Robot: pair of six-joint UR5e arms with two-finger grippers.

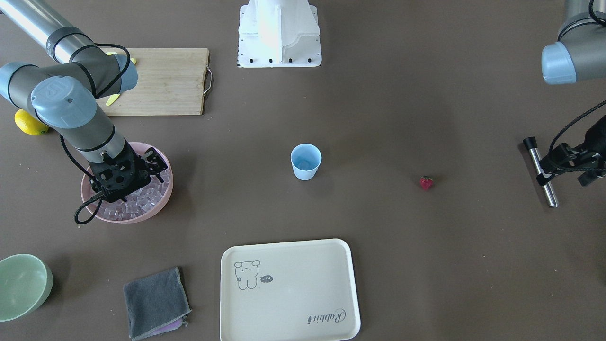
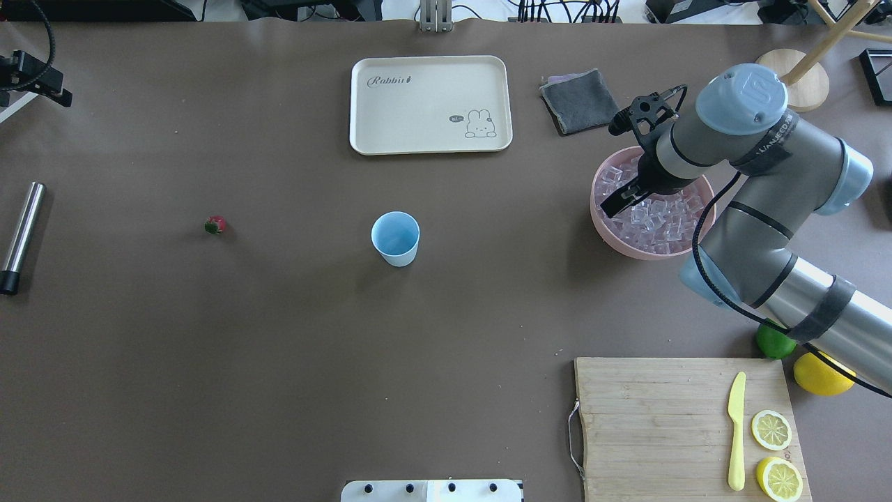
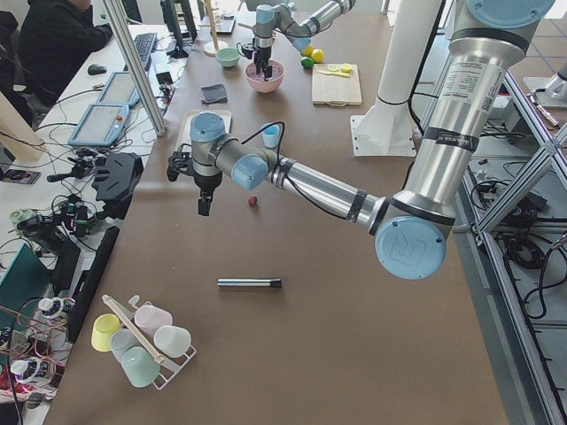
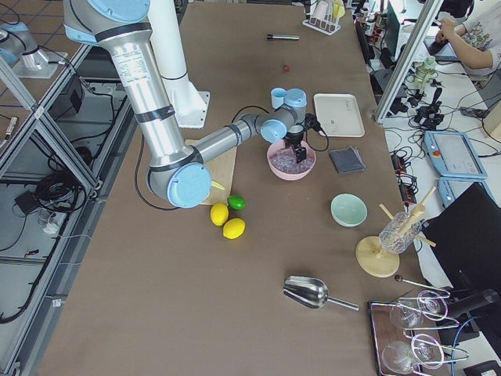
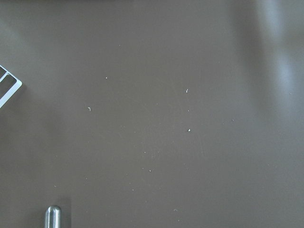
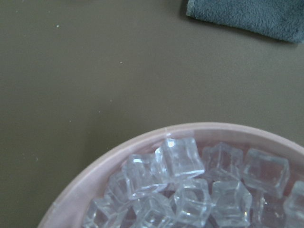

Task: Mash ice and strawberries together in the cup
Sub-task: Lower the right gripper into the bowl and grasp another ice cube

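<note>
The light-blue cup [image 2: 396, 237] [image 1: 305, 161] stands upright at the table's middle, and it looks empty. A small red strawberry [image 2: 215, 224] [image 1: 426, 182] lies on the table well to its left in the overhead view. Clear ice cubes [image 2: 655, 216] [image 6: 190, 190] fill a pink bowl [image 2: 599, 223]. My right gripper [image 2: 620, 202] [image 1: 157, 166] hangs just over that ice, fingers apart, holding nothing. My left gripper [image 1: 563, 180] [image 3: 203, 205] hovers open above bare table at the far side, beside a steel rod [image 2: 21, 233] [image 5: 53, 216].
A cream tray [image 2: 431, 104] and a grey cloth [image 2: 578, 101] lie beyond the cup. A wooden board [image 2: 662, 418] holds a yellow knife and lemon halves; a lime [image 2: 773, 341] and two lemons [image 2: 819, 373] sit beside it. A green bowl [image 1: 21, 284] stands near the cloth.
</note>
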